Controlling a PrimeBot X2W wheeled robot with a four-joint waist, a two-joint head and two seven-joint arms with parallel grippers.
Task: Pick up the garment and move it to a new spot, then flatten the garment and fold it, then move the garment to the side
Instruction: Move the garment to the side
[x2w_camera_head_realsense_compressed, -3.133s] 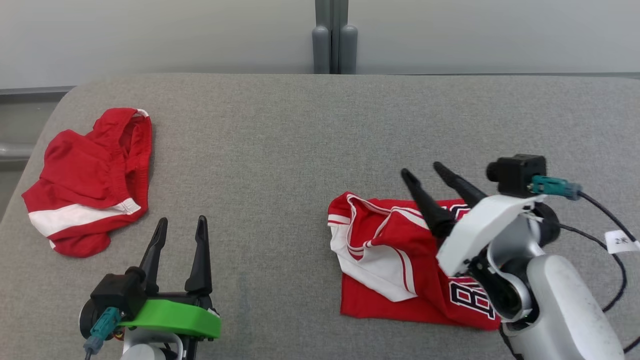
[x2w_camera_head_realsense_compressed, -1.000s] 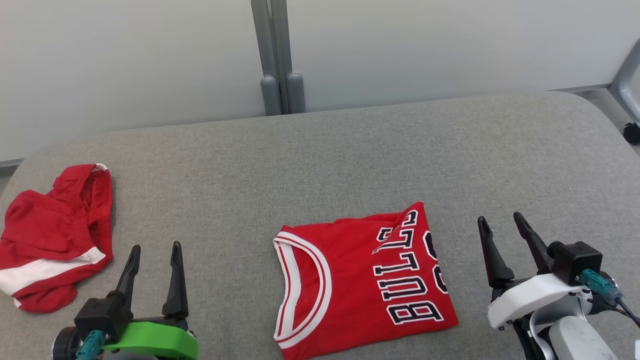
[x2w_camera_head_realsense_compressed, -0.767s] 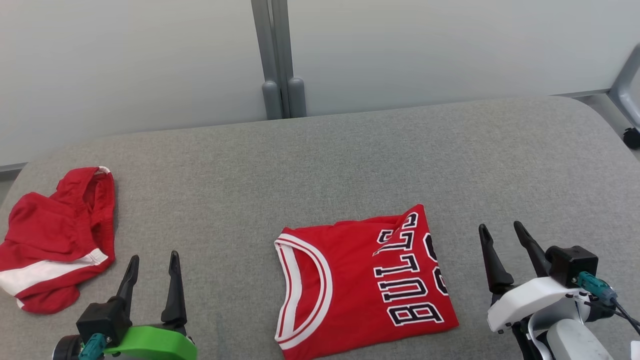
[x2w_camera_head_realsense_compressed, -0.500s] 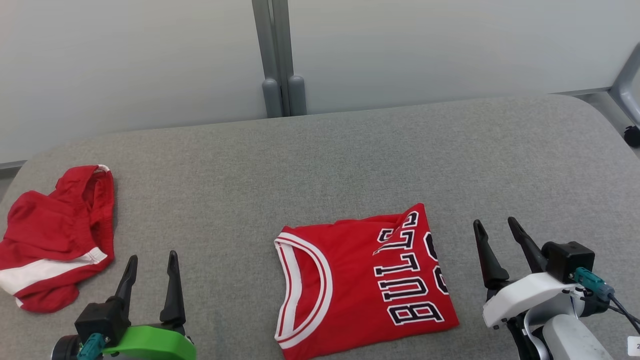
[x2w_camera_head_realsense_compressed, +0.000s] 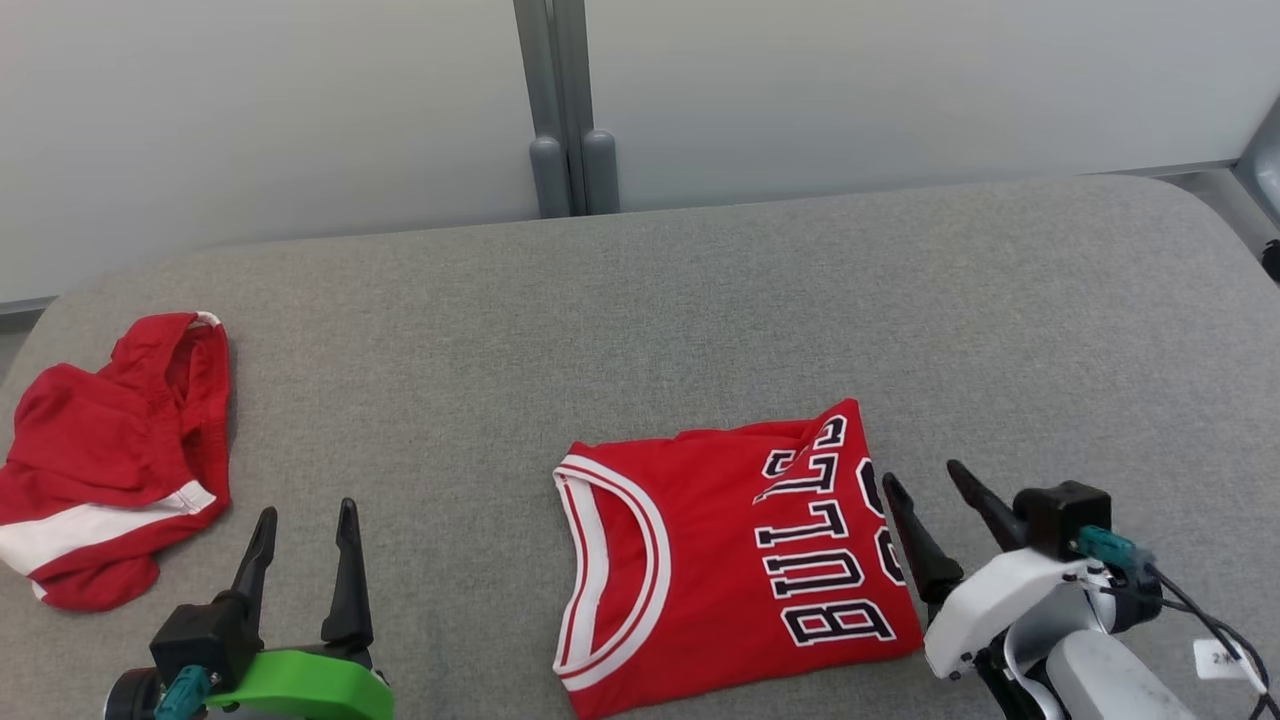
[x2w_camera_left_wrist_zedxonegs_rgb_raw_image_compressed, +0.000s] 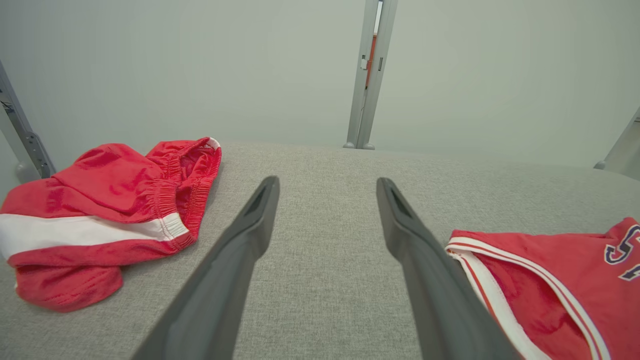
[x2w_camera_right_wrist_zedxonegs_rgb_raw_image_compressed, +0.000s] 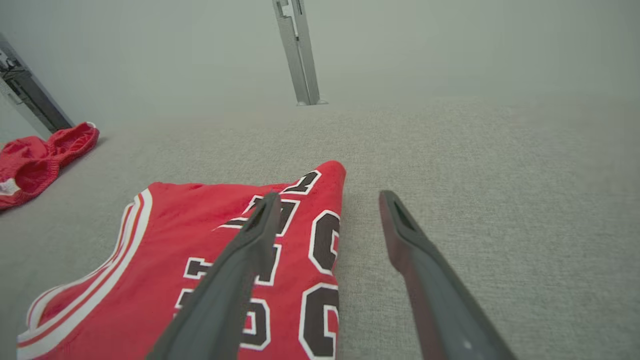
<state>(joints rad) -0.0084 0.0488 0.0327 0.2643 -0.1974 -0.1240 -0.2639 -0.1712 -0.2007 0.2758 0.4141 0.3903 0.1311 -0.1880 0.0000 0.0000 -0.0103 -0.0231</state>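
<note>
Folded jersey (x2w_camera_head_realsense_compressed: 700, 560), crumpled shorts (x2w_camera_head_realsense_compressed: 110, 450) (well apart), grey post (x2w_camera_head_realsense_compressed: 565, 100)

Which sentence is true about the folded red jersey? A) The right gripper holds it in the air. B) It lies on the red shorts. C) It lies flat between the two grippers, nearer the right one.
C: the jersey lies flat on the grey surface, the right gripper at its right edge, the left gripper farther off.
</note>
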